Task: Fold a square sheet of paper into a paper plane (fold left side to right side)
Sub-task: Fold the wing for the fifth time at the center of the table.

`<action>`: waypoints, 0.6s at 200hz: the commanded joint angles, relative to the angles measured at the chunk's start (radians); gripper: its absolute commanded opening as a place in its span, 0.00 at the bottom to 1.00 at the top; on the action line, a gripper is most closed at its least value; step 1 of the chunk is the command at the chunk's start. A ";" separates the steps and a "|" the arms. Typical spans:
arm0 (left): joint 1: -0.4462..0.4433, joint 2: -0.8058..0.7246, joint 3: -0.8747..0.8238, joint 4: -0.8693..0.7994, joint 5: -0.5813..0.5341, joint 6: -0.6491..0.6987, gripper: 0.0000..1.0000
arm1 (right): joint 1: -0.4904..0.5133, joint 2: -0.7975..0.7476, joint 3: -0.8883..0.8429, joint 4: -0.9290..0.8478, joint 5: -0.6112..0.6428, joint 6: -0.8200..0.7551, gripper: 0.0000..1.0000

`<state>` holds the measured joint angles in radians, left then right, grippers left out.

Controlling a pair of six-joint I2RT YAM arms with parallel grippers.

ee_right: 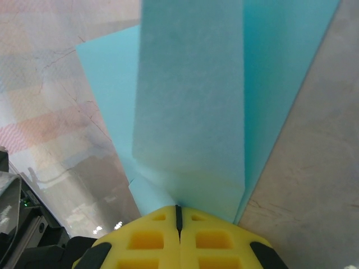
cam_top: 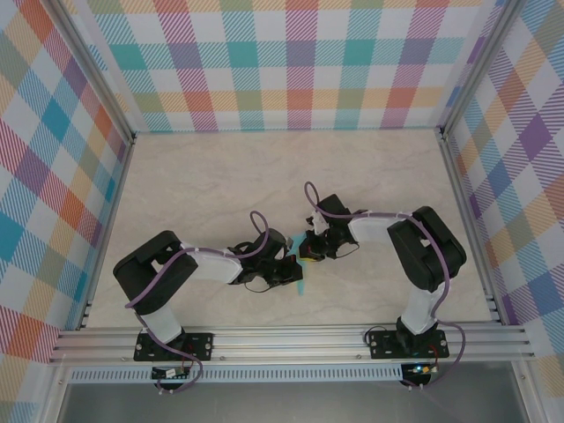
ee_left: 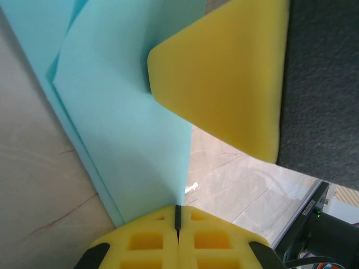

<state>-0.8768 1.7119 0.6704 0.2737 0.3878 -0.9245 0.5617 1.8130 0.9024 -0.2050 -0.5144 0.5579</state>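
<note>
Briefly, largest first. The plaid walls [cam_top: 300, 62] closed in 3 sides of the pale marbled table [cam_top: 220, 176]. Both arms reached inward from the near rail and met just in front of the table's middle.

The left gripper [cam_top: 289, 270] had its 2 yellow fingers pressed together, with no gap at the seam. In its wrist view a teal edge ran straight into that seam, so I judged it pinched on the paper. The right gripper [cam_top: 313, 249] was likewise fully closed. Its wrist view showed stacked teal layers ending at the finger seam, so I read that as a grip too.

The square sheet of paper [cam_top: 300, 286] sat between the 2 grippers, already creased into several overlapping layers. A narrow strip poked out toward the near edge. I could not tell whether it rested on the table or hung just above it.

Handling, my judgement:
- The paper is very light, thin and floppy, and will tear if the 2 arms pull apart.
- It would likely slide easily on the smooth tabletop.
- Hold it at a folded edge, where the doubled layers are stiffer, and keep the pinch shallow.
</note>
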 commanded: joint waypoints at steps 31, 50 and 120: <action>-0.016 0.030 -0.034 -0.090 -0.032 -0.007 0.02 | -0.040 0.037 -0.004 0.071 0.165 -0.154 0.01; -0.016 0.029 -0.035 -0.090 -0.033 -0.006 0.02 | -0.044 0.035 0.008 0.075 0.185 -0.165 0.02; -0.016 0.030 -0.040 -0.085 -0.031 -0.007 0.02 | -0.089 0.067 0.037 0.141 0.192 -0.170 0.02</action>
<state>-0.8764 1.7119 0.6701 0.2955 0.3374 -0.9272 0.5289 1.8252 0.9070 -0.1680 -0.5137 0.4278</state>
